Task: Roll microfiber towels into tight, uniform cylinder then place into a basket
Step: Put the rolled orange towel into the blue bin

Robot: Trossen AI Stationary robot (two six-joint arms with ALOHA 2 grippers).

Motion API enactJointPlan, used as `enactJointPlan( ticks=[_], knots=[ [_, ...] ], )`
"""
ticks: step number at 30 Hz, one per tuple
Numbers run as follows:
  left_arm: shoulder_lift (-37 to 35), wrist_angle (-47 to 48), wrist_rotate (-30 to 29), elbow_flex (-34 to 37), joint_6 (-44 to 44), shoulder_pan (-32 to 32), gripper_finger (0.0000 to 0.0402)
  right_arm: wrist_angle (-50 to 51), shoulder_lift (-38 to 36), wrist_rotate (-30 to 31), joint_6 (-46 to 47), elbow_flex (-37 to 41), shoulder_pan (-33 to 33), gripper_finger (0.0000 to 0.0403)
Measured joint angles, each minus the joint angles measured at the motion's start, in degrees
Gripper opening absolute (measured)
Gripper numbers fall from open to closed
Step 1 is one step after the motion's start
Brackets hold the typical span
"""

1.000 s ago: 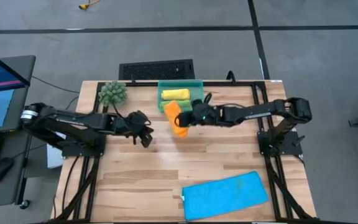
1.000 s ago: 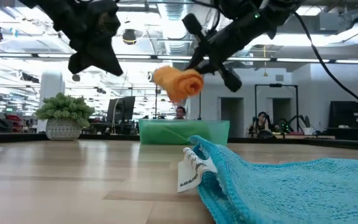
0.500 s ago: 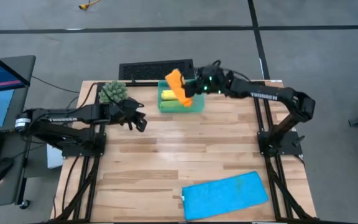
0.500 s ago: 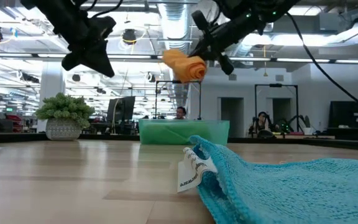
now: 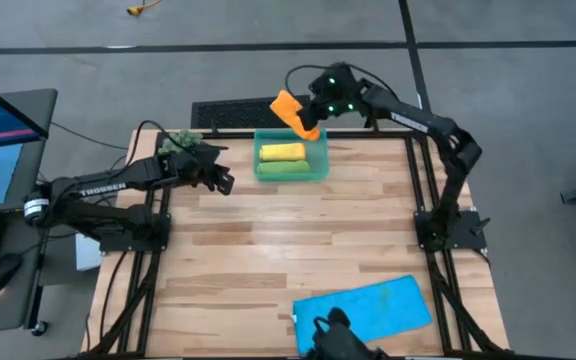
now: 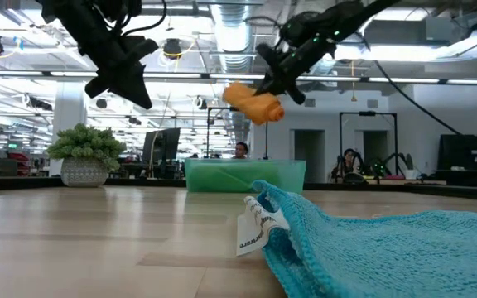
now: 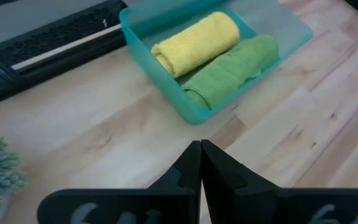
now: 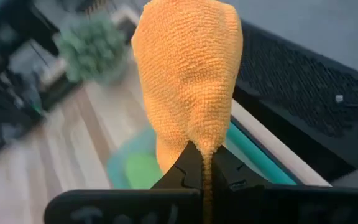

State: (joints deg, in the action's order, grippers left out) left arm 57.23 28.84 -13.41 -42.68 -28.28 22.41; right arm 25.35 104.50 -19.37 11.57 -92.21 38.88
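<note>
A rolled orange towel (image 5: pixel 288 108) hangs in the air over the basket's far edge, with my right gripper (image 5: pixel 312 120) shut on it. The teal basket (image 5: pixel 320 160) stands at the table's far edge and holds a yellow roll (image 7: pixel 194 42) and a green roll (image 7: pixel 232 70) side by side. A bright blue towel (image 5: pixel 363 312) lies flat at the near right. My left gripper (image 5: pixel 224 183) hovers shut and empty to the left of the basket, next to the plant ball. My right gripper pinches the orange roll between its two fingers at a narrowed part of the cloth (image 8: pixel 199 147). The fingers come from the table's right, slanting down. The roll (image 6: pixel 253 101) sticks out past the fingertips, lifted clear of basket and table.
A spiky green plant ball (image 5: pixel 176 146) sits at the far left, partly under my left arm. A black grille (image 5: pixel 238 112) lies just beyond the table's far edge. A dark object (image 5: pixel 333 335) shows at the near edge by the blue towel. Bare wood lies mid-table.
My right gripper has carried the orange roll up and toward the far edge, from in front of the basket to above its far side, rolling its wrist on the way. My left gripper, still shut, has drawn back toward the far left, near the plant ball.
</note>
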Motion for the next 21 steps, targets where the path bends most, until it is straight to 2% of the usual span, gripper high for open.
enactJointPlan(
  ticks=[7,11,21],
  knots=[
    [0.0,0.2,3.4,0.0,-0.1,3.5,0.0000,11.7,9.5,-1.8,-12.8,-13.0,1.4,0.0015],
    [0.0,0.2,3.9,0.0,-0.2,4.6,0.0000,14.7,14.0,-3.1,-17.8,-18.4,0.7,0.0018],
    [0.0,0.2,4.1,0.0,-0.8,5.8,0.0000,18.5,20.4,-3.1,-32.7,-22.6,-3.4,0.0018]
  ],
)
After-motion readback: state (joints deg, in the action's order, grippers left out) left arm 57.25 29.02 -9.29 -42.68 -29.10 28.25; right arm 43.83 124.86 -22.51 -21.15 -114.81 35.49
